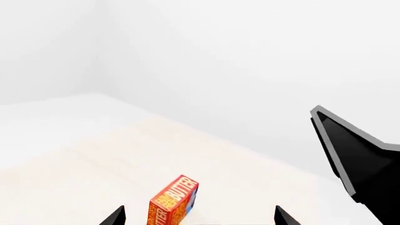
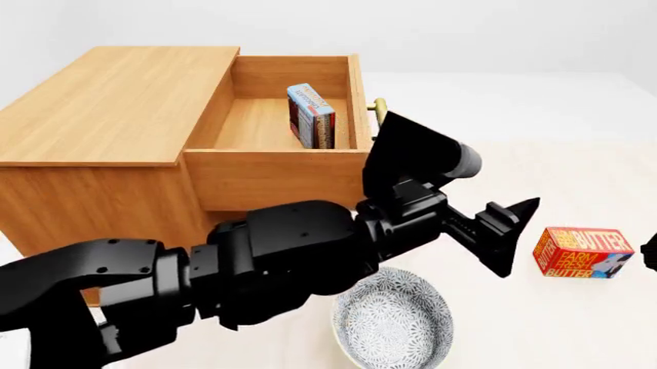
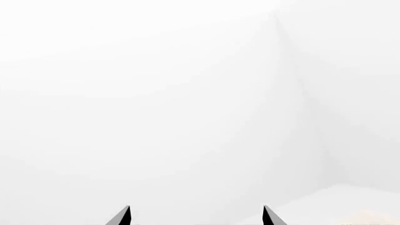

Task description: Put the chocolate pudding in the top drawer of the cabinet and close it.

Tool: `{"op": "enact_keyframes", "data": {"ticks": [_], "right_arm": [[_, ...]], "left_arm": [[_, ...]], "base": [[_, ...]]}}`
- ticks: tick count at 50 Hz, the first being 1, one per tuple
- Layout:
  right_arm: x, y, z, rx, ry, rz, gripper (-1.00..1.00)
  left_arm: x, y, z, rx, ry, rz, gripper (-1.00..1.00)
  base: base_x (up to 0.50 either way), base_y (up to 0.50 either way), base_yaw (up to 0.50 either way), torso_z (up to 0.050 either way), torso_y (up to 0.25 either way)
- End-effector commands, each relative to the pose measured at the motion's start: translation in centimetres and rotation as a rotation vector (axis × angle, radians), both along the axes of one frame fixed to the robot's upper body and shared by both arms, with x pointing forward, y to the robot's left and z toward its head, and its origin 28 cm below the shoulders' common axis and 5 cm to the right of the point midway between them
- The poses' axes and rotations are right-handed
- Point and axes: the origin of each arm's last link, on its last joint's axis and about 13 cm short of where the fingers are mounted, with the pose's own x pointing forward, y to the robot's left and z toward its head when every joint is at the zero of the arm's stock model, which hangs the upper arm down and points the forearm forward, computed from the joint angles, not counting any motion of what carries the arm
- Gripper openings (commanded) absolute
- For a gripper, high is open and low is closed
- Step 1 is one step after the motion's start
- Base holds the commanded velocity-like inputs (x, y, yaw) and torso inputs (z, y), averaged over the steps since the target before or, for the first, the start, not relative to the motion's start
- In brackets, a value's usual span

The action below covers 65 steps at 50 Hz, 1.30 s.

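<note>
Standing on edge inside the top drawer (image 2: pixel 269 123), the chocolate pudding (image 2: pixel 311 115) leans up close to the drawer's front wall, near the brass handle (image 2: pixel 377 112) that peeks out just beyond it. That drawer is pulled well out of the cabinet (image 2: pixel 108 115) and it's wide open right now! The left arm stretches across in front of the cabinet, and the left gripper (image 2: pixel 505 236) hangs over the tabletop with its fingers spread and nothing between them; in the left wrist view both fingertips (image 1: pixel 114 216) show far apart. A butter box (image 2: pixel 581 252) lies on the table just beyond that gripper, and the left wrist view catches it standing between the tips (image 1: pixel 173 200). A patterned bowl (image 2: pixel 393 320) sits below the arm, close to the camera. Over on the right wrist view, the right gripper (image 3: pixel 196 216) shows two tips set wide, empty, facing blank white wall.
</note>
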Motion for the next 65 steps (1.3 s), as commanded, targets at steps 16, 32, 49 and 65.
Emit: {"op": "enact_keyframes", "data": {"ticks": [16,32,49,65], "right_arm": [[0.0,-0.3,-0.4,0.013,0.005,-0.010,1.00],[1.0,0.2,-0.7,0.021,0.005,-0.015,1.00],[1.5,0.5,-0.9,0.022,0.006,-0.019,1.00],[1.2,0.4,-0.8,0.024,0.002,-0.020,1.00]], "left_arm": [[1.5,-2.2,0.0,0.079,-0.057,0.046,1.00],[2.8,-3.6,-0.1,0.114,-0.074,0.093,1.00],[5.3,-2.0,-1.7,0.171,-0.054,0.236,1.00],[5.6,-1.6,-2.4,0.183,-0.035,0.246,1.00]], "base": [[0.00,0.00,0.00,0.000,0.000],[0.00,0.00,0.00,0.000,0.000],[0.00,0.00,0.00,0.000,0.000],[0.00,0.00,0.00,0.000,0.000]]}}
